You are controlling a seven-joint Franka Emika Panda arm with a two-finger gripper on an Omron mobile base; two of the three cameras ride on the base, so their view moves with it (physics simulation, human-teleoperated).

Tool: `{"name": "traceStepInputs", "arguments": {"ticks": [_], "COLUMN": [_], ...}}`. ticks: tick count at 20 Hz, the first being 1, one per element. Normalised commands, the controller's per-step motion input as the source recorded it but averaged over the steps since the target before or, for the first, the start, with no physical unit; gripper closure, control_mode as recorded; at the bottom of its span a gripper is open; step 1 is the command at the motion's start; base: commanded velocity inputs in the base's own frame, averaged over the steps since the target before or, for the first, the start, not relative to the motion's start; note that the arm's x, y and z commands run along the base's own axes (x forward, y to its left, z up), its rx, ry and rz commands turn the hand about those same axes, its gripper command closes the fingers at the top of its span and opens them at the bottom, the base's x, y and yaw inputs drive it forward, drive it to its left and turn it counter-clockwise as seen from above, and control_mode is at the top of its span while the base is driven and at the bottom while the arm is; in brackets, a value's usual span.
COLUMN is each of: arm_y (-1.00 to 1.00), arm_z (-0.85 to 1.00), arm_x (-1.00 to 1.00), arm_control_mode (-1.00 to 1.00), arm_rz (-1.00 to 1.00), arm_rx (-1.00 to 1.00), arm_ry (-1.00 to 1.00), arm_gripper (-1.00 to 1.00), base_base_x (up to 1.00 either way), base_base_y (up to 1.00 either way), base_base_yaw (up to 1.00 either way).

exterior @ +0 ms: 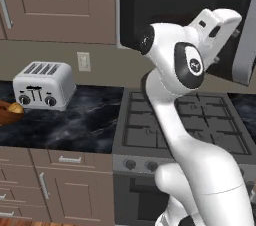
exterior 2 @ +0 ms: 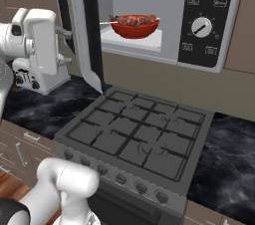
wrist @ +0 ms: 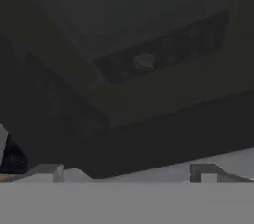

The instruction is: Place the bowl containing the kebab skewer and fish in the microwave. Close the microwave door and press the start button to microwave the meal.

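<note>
The microwave (exterior 2: 206, 17) stands open above the stove. Inside it sits the red bowl (exterior 2: 134, 28) on the pale floor, with the kebab skewer (exterior 2: 130, 20) lying across its top. The fish cannot be made out in the bowl. The microwave door (exterior 2: 93, 30) swings out to the left, its grey bar handle (exterior 2: 77, 20) facing me; in the left base view the door (exterior: 170, 5) is a dark panel with the handle (exterior: 245, 50) at the right. My gripper (exterior 2: 67, 46) is open against the door's outer glass, the fingertips (wrist: 49, 172) wide apart with nothing between them.
A silver toaster (exterior: 44, 85) stands on the dark counter (exterior: 90, 125) to the left, a brown wooden bowl (exterior: 7, 111) beside it. The gas stove (exterior 2: 139, 134) lies below the microwave. Cabinets hang above the counter.
</note>
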Motion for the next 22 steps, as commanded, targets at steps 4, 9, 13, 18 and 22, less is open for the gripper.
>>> {"name": "traceStepInputs", "arguments": {"ticks": [4,9,13,18,22], "arm_y": [0.00,-0.16,-0.37,-0.43,-0.45], "arm_z": [-0.25,-0.10,0.00,0.00,0.00], "arm_x": [1.00,1.00,1.00,1.00,1.00], "arm_control_mode": [-1.00,-1.00,-1.00,-1.00,-1.00], "arm_rz": [0.51,0.43,0.43,0.42,0.43], "arm_rx": [0.00,0.00,0.05,0.04,0.03], "arm_ry": [0.28,0.17,0.14,0.13,0.09], "arm_gripper": [-1.00,-1.00,-1.00,-1.00,-1.00], "base_base_x": [0.00,0.00,0.00,0.00,0.00], "base_base_y": [0.00,0.00,0.00,0.00,0.00], "base_base_yaw": [0.00,0.00,0.00,0.00,0.00]}}
